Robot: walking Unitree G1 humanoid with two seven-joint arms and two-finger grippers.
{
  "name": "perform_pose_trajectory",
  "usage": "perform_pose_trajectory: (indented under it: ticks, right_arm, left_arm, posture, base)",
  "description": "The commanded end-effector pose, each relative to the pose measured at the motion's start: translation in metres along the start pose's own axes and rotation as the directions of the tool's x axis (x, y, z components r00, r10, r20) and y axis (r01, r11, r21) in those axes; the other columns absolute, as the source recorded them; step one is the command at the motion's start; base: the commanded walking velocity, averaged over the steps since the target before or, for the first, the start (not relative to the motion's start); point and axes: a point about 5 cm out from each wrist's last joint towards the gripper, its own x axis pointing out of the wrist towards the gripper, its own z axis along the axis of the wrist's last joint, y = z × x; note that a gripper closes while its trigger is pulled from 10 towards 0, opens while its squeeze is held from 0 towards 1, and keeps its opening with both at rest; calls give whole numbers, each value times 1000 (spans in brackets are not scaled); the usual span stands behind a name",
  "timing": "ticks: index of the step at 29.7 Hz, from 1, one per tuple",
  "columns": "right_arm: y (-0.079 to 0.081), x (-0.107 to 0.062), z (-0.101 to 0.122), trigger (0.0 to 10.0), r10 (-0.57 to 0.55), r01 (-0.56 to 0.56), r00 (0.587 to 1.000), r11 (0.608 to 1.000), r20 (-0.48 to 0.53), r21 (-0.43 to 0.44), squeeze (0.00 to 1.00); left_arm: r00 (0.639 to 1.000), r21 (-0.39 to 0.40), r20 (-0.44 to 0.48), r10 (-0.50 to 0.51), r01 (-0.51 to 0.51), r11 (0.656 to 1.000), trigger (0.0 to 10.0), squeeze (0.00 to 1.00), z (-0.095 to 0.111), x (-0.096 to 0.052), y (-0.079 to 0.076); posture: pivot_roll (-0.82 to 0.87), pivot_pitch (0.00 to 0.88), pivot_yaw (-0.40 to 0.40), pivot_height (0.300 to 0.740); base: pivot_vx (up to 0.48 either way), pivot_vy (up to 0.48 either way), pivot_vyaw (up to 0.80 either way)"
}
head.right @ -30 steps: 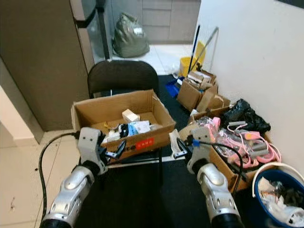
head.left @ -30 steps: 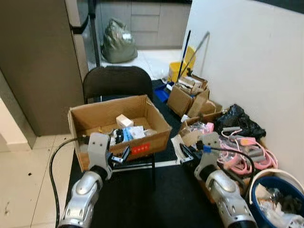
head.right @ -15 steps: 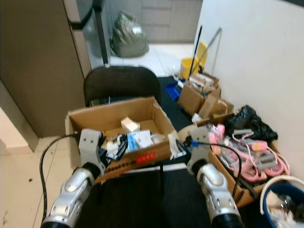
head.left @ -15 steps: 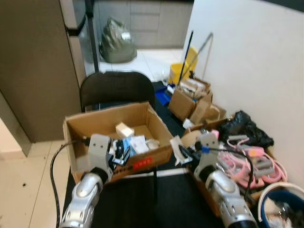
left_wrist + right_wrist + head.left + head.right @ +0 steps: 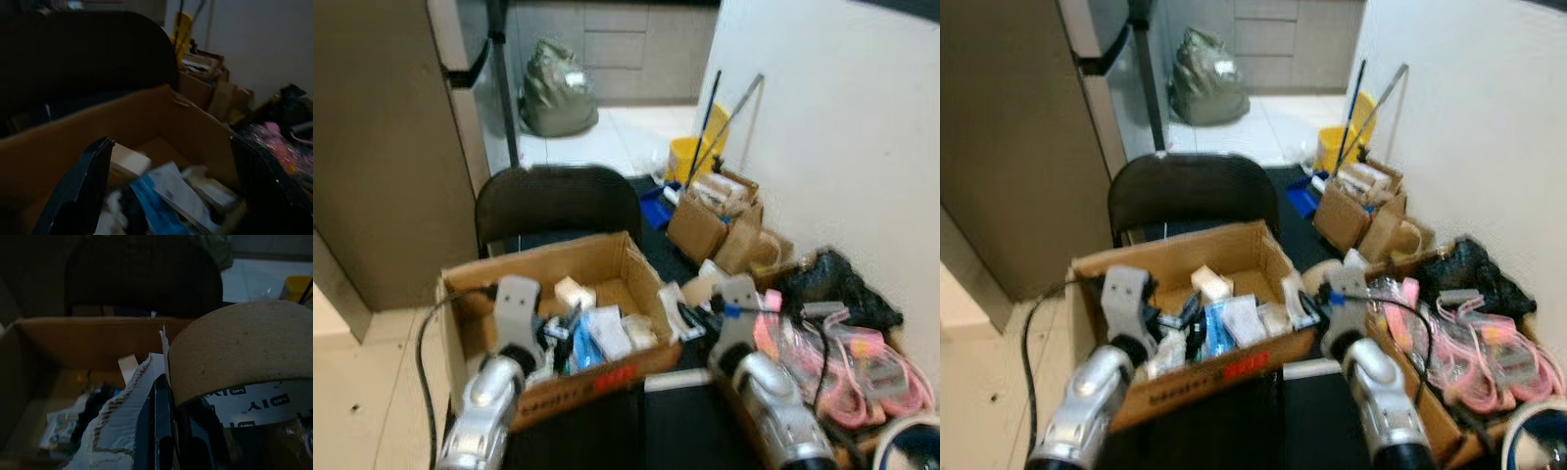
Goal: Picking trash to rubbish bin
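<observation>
1. Trash sits in the right gripper (image 5: 1304,311): a torn scrap of corrugated cardboard (image 5: 128,426), clamped between the black fingers. In the right wrist view a roll of tape (image 5: 240,363) lies close against that same finger; whether it is also gripped cannot be told.
2. Just ahead of both grippers a cardboard box (image 5: 1263,245) rests on a black chair (image 5: 1190,191), holding a small white carton (image 5: 1209,282), blue-and-white packets (image 5: 1234,321) and other loose litter.
3. The left gripper (image 5: 171,191) has its fingers spread wide, poised over the box's near edge with the packets directly in front.
4. Judging by looks, the cardboard scrap is light, stiff and ragged-edged; a pinch across its flat face should hold, though it may bend or tear.
5. The packets would probably be thin and slippery, best taken at a raised edge.
6. To the right gripper's right, a second box (image 5: 822,411) holds pink cords (image 5: 862,352).
</observation>
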Motion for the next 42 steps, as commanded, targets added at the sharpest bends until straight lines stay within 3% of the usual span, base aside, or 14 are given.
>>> perform_pose_trajectory:
  ticks: [1,16,18,19,21,22,23,27,31,37,42]
  right_arm:
    - [3,0,-4,10000,5,-5,1000,1000,-13,5,0]
    - [4,1,-5,10000,3,-3,1000,1000,-11,-1,0]
    - [4,6,-4,10000,17,-17,1000,999,-18,-51,0]
    - [4,6,-4,10000,17,-17,1000,999,-18,-51,0]
    - [3,14,-3,10000,16,-19,999,995,-36,-98,0]
    - [3,14,-3,10000,16,-19,999,995,-36,-98,0]
    - [4,24,0,10000,26,-30,999,995,-42,-100,0]
    - [9,34,3,10000,52,-58,997,992,-53,-111,0]
    - [24,48,5,10000,122,-135,988,979,-94,-154,0]
    - [66,70,12,10000,275,-294,954,937,-117,-190,0]
    - [79,73,8,10000,328,-355,932,911,-152,-211,0]
  left_arm:
    - [1000,6,-13,3,-3,1000,10000,0,-2,-2,2]
    - [994,81,-4,-111,111,991,10000,0,6,0,-6]
    - [975,97,-23,-220,221,970,10000,0,7,-1,-11]
    - [975,97,-23,-220,221,970,10000,0,7,-1,-11]
    - [935,82,-70,-346,351,933,10000,0,4,-5,-17]
    - [935,82,-70,-346,351,933,10000,0,4,-5,-17]
    - [892,84,-121,-435,446,891,10000,0,-1,-12,-18]
    - [867,66,-148,-476,489,870,10000,0,-2,-16,-15]
    - [824,44,-207,-527,546,836,10000,0,-5,-22,-14]
    - [845,63,-213,-490,513,856,10000,0,-3,-24,-5]
    - [849,65,-215,-483,506,860,10000,0,-2,-25,-3]
  posture:
    - [-73,25,-46,740]
    - [-65,30,-40,740]
    - [-62,31,-40,740]
    - [-62,31,-40,740]
    - [-61,34,-39,740]
    - [-61,34,-39,740]
    - [-59,36,-38,740]
    - [-56,36,-40,740]
    - [-47,37,-44,740]
    - [-33,43,-54,740]
    - [-29,46,-59,740]
  base:
    - [0,0,0]
    - [0,0,0]
    - [0,0,0]
    - [0,0,0]
    - [0,0,0]
    - [0,0,0]
    - [0,0,0]
    - [0,0,0]
    - [0,0,0]
    - [0,0,0]
    - [0,0,0]
